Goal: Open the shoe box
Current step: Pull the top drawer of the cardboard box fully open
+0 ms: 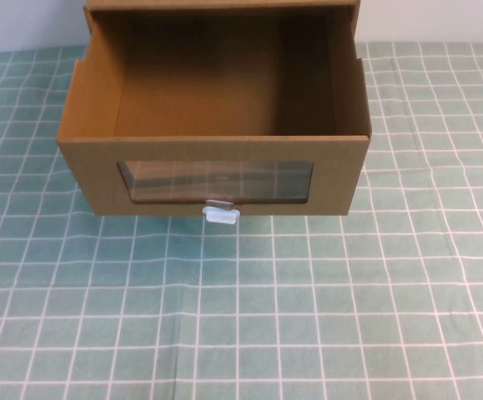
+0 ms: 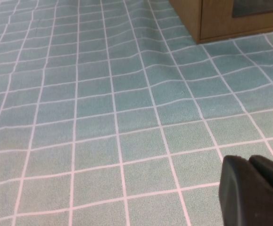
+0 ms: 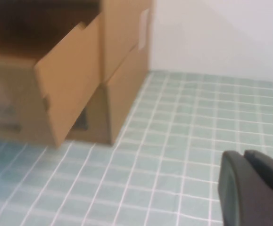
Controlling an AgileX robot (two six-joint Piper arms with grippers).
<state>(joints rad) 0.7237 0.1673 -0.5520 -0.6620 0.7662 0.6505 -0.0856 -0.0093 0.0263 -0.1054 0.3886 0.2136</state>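
Starting on the left: the left gripper (image 2: 248,162) hangs low over the green checked cloth (image 2: 103,117), out toward the left side of the tabletop (image 1: 324,325), holding nothing. Its two black fingers (image 2: 235,188) sit pressed together. From its wrist view we only catch the front left corner of the box (image 2: 216,21), well apart from the gripper.

In the middle, the box sits at the far edge of the tabletop, roughly centred between the left and right edges. It's already open: the drawer (image 1: 87,100) sticks out of the sleeve (image 3: 124,42) toward the near edge, and we can look straight down into it. It's brown cardboard inside, with nothing in it that we can see. The front panel has a clear window (image 1: 216,181), and a small white tab (image 1: 221,215) pokes out just under the window at the bottom edge. Nothing is touching the tab or the drawer.

Over on the right, the right gripper (image 3: 244,156) is off the right side of the box, well back from the white wall (image 3: 221,33) behind the far edge. Its fingers (image 3: 233,188) are closed against each other with nothing between them, clear of the cardboard and above the cloth.
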